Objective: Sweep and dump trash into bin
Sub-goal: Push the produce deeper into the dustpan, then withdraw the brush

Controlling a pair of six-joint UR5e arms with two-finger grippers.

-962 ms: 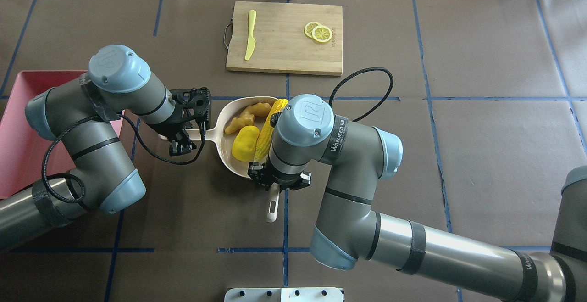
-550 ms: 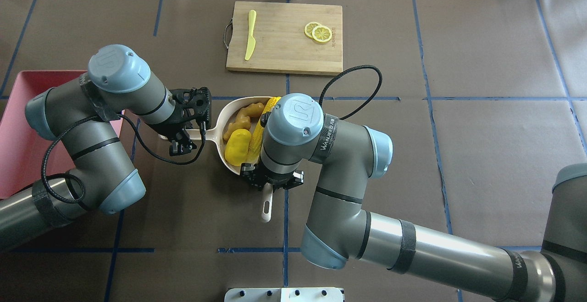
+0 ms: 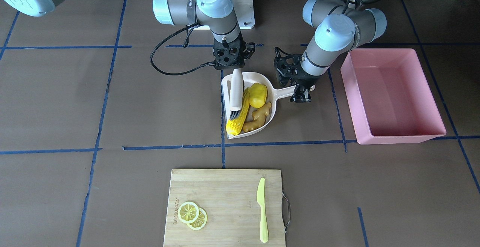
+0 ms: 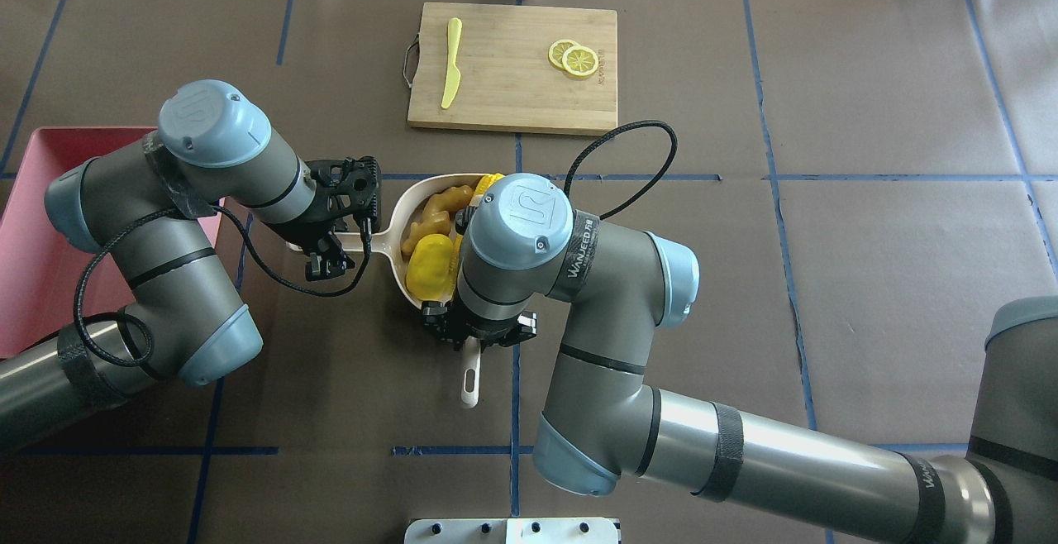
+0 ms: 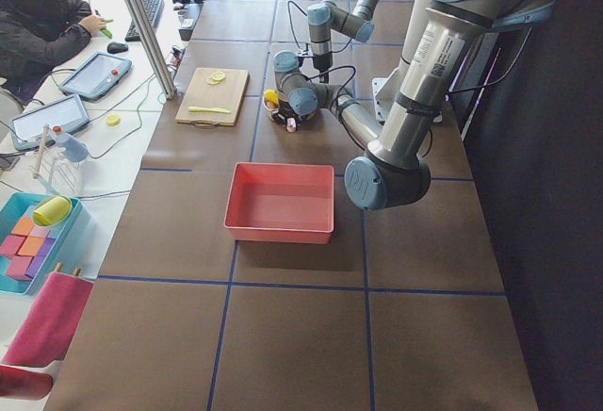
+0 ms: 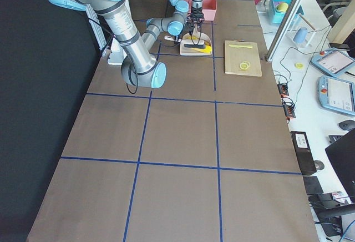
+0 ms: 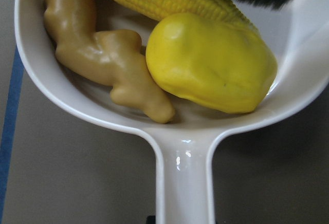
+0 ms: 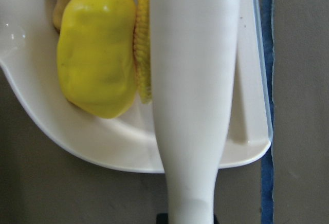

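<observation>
At the lower centre of the overhead view, the right gripper (image 4: 474,339) is clamped on the handle of the cream-white plastic brush with dark bristles (image 3: 236,89). The brush lies across the cream-white teardrop-shaped plastic dustpan (image 3: 227,89).

All the trash sits in that pan:
- The ridged yellow toy corn cob (image 3: 240,117) runs along the straight open lip, with the bristles touching it.
- The rounded yellow potato-like lump (image 3: 258,95) is deepest, by the handle.
- The knobbly tan-orange ginger root (image 3: 258,117) rests against the curved wall.

Just left of the pan, the left gripper (image 3: 302,91) is closed on the pan's handle.

The sweeping looks all but done. The corn is the weak point, because it lies nearest the open edge. I would give it one short nudge inward and then lift the brush straight up and clear. After that, raise the pan with its lip tipped slightly upward. Carry it level to the large shallow pink plastic tub (image 4: 74,135) at the left edge, well apart, and tip it out only once the lip is over the wall.

At the top of the view, leave the bamboo cutting board (image 4: 512,89), the yellow-green plastic knife (image 4: 450,73) and the lemon slices (image 4: 574,58) alone.
</observation>
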